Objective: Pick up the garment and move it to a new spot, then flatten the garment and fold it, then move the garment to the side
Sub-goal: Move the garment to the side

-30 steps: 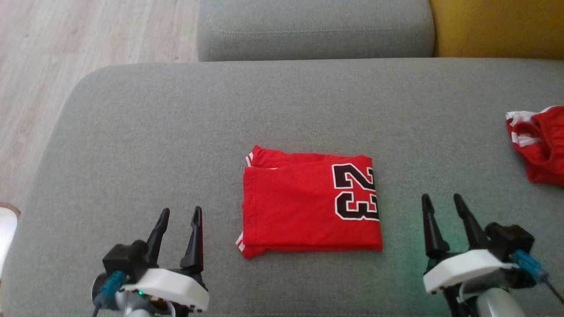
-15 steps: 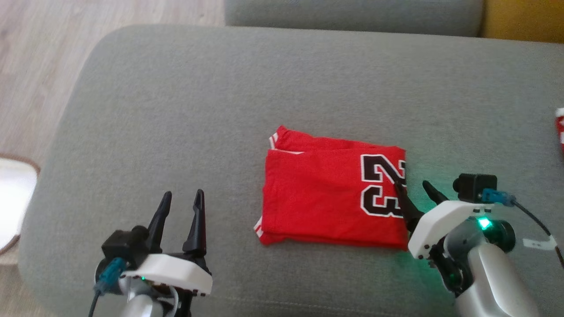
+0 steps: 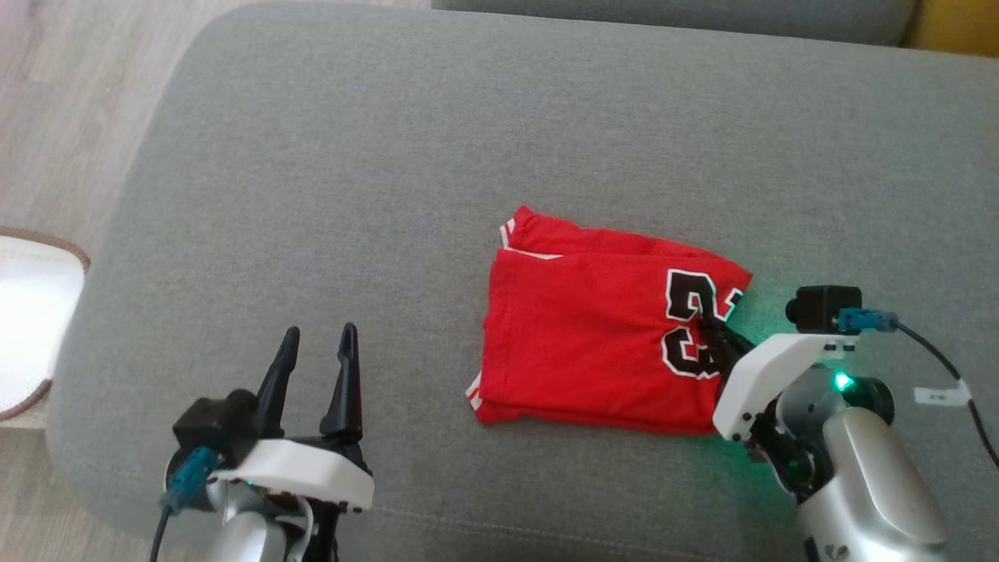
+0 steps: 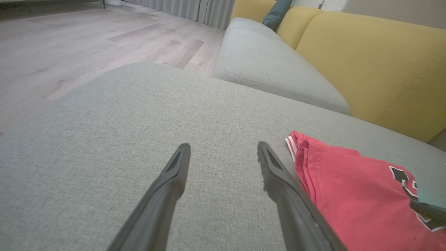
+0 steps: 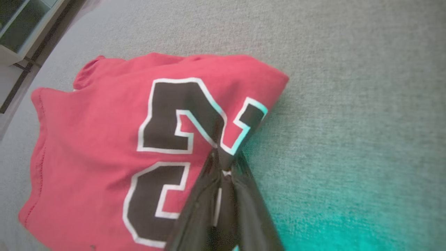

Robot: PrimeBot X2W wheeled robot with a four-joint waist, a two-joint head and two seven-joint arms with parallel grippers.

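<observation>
The garment (image 3: 593, 328) is a folded red jersey with a black, white-edged number, lying on the grey sofa seat (image 3: 390, 156). My right gripper (image 3: 712, 324) is shut on the garment's right edge, pinching the fabric at the number; in the right wrist view the garment (image 5: 104, 139) bunches up where the right gripper (image 5: 223, 157) has the fabric clamped between its two fingers. My left gripper (image 3: 316, 343) stands open above bare cushion, to the left of the garment. In the left wrist view the left gripper (image 4: 223, 150) holds nothing, and the garment (image 4: 348, 188) lies to its right.
A second grey cushion (image 4: 271, 69) and a yellow sofa back (image 4: 376, 59) lie beyond the seat. Wooden floor (image 3: 62, 117) runs along the seat's left side, with a pale round object (image 3: 31, 312) at that edge. A cable (image 3: 944, 367) trails from the right wrist.
My right gripper reached in to the garment's right edge and closed on it, bunching the fabric. The camera shifted, so the scene sits differently. The left gripper stayed open.
</observation>
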